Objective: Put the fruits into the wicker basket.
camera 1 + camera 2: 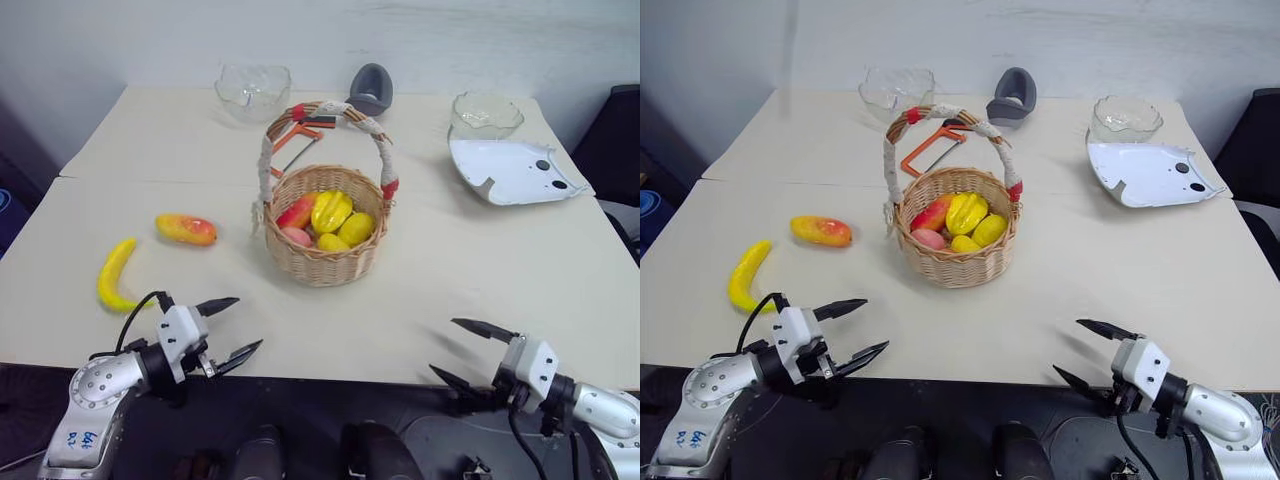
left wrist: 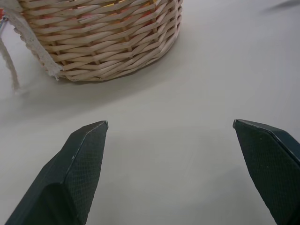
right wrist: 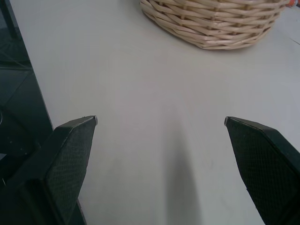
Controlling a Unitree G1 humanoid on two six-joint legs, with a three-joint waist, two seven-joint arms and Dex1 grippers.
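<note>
My left fingers (image 1: 231, 328), spread apart and empty, are sitting nearest the long curved yellow plastic banana (image 1: 113, 275), lying lengthwise on the counter (image 1: 480, 270) just beyond-left; right fingers (image 1: 468, 353) likewise are standing apart.

A yellow banana (image 1: 112, 275) and an orange-red and yellow mango (image 1: 186, 229) lie on the cream table (image 1: 470, 270) by the tan woven wicker basket (image 1: 322, 258), its handle wrapped white and red.
</note>
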